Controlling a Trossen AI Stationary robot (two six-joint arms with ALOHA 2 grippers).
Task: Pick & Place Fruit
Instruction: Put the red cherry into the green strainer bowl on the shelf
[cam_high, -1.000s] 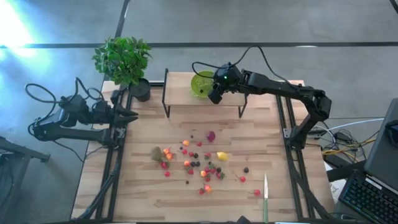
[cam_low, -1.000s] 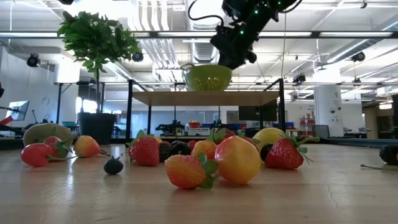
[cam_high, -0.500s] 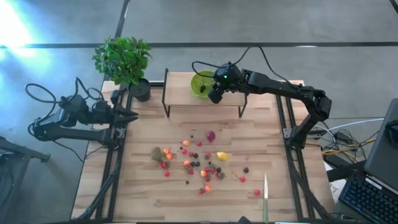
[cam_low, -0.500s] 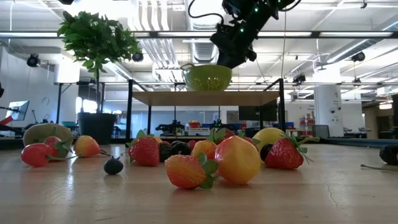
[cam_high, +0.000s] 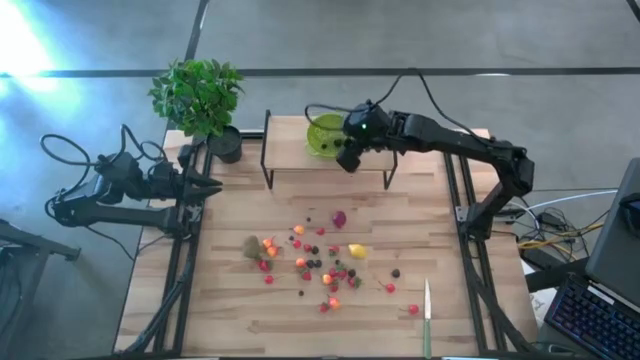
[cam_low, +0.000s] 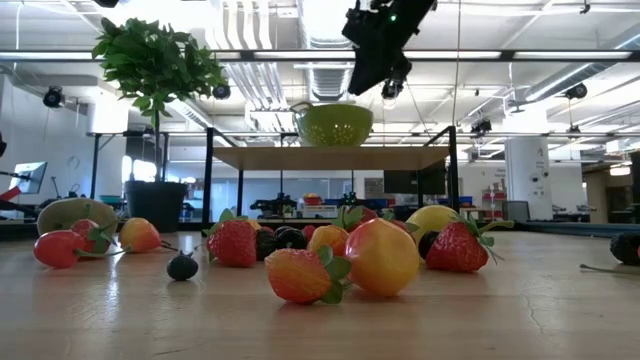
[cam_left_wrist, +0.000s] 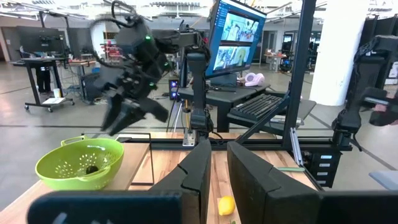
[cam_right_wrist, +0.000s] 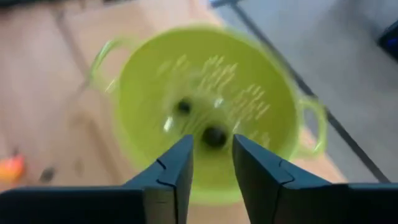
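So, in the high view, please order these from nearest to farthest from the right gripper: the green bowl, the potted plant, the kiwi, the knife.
From the right gripper, above the shelf:
1. Green bowl, on the shelf just beside it.
2. Kiwi and potted plant: too close to call; the kiwi lies mid-table, the plant stands at the far left corner.
3. Knife, at the near right edge.

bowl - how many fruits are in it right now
2 show in the right wrist view, both small and dark: one berry near the middle of the green bowl, a smaller one beside it. The right gripper may hide more.
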